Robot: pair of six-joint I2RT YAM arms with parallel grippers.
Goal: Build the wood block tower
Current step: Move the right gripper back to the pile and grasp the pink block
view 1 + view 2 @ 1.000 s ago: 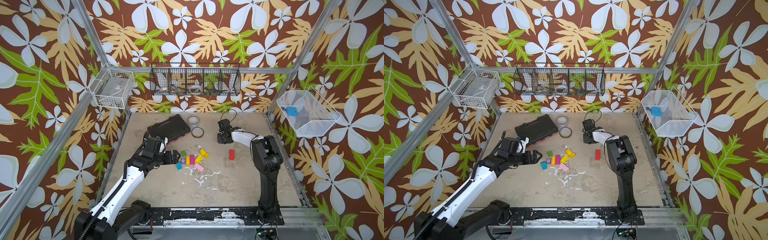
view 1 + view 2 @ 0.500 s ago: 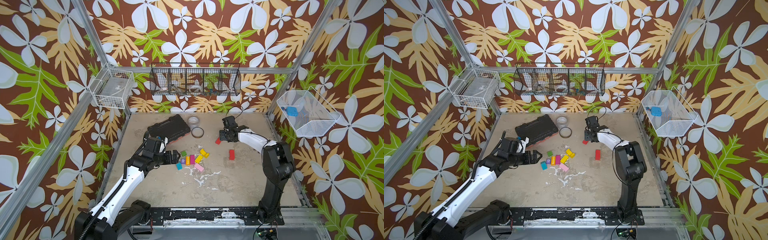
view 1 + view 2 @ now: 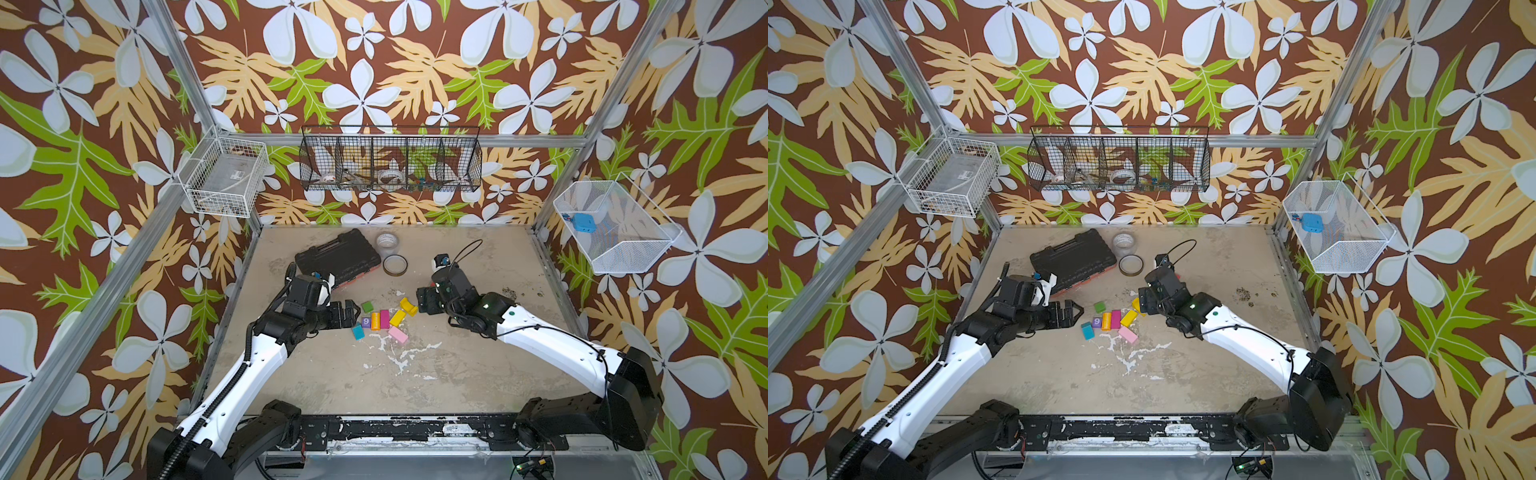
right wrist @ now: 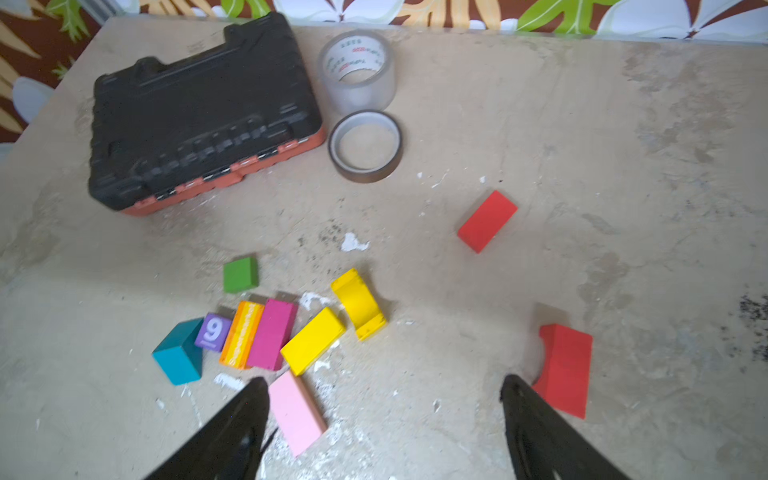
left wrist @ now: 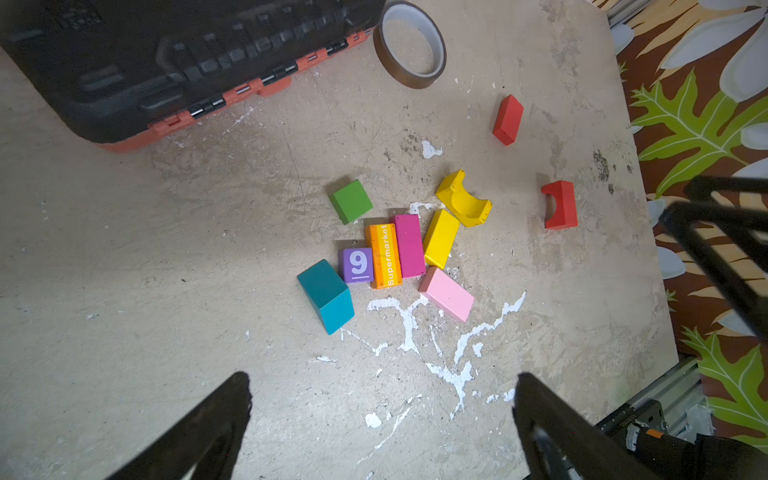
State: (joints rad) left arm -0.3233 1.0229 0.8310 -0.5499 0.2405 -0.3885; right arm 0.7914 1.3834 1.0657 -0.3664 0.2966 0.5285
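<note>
Ten wood blocks [image 5: 409, 245] lay loose — nothing stacked.
Left claw [image 5: 382, 384], right claw [image 4: 385, 381] hung released — next called for grasping a base.

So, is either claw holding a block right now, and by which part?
Nothing is held. The left claw and right claw both stand open and empty above the table, and the wood blocks lie loose on it.

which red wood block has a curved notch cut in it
The red wooden arch block, with a semicircular cut; the other, a rectangular red wooden brick, is flat-sided.
</note>
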